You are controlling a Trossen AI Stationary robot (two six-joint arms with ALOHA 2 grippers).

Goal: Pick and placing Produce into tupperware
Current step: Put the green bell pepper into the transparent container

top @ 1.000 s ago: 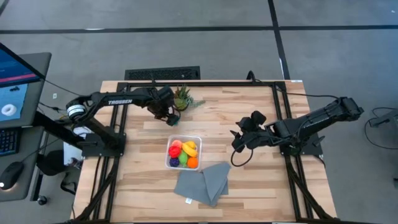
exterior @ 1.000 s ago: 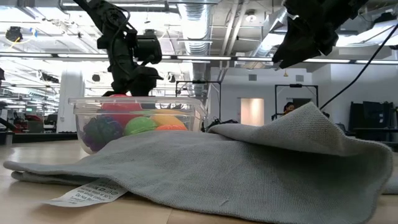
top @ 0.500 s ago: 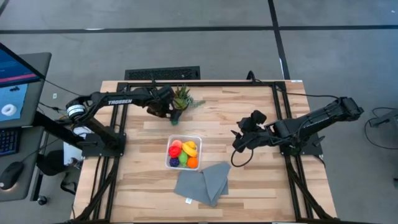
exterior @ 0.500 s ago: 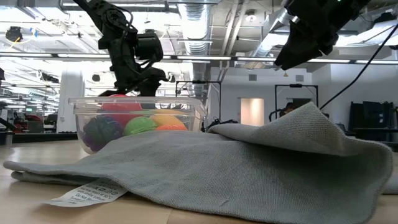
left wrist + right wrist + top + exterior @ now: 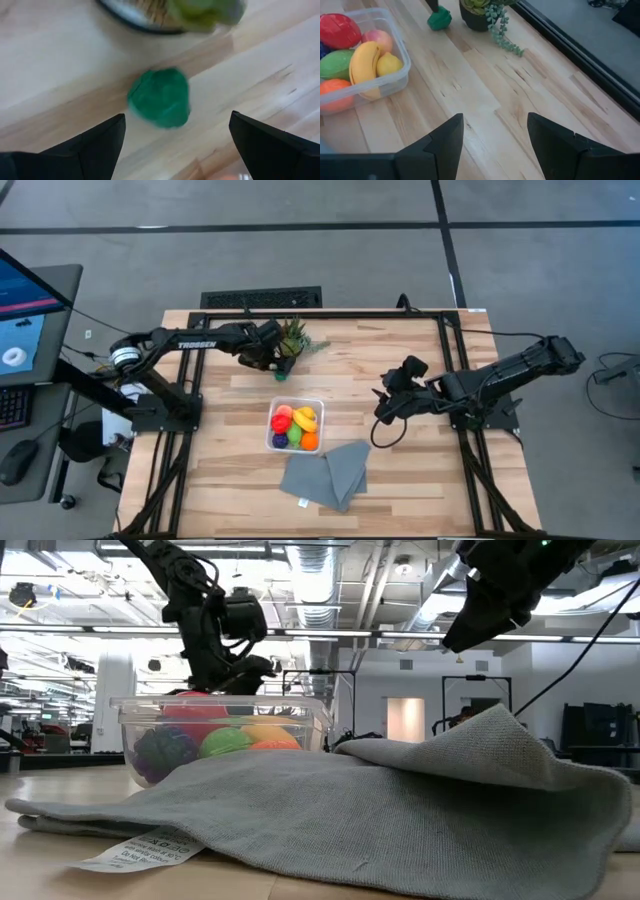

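L gripper (image 5: 274, 362) sits above the table (image 5: 420, 470) beside the potted plant (image 5: 293, 338), fingers (image 5: 95, 145) spread open, nothing between them. One dark green piece (image 5: 160, 97) lies on the wood just beside the pot, apart from both fingers, outside the tupperware (image 5: 318, 404). Tupperware at table centre holds the rest of the produce: red (image 5: 339, 30), peach (image 5: 379, 39), banana (image 5: 362, 62), lime green, orange, purple. Grey cloth (image 5: 325, 472) lies next to it. R gripper (image 5: 381, 408) hangs over bare wood well right of the tub, fingers (image 5: 445, 145) parted, empty.
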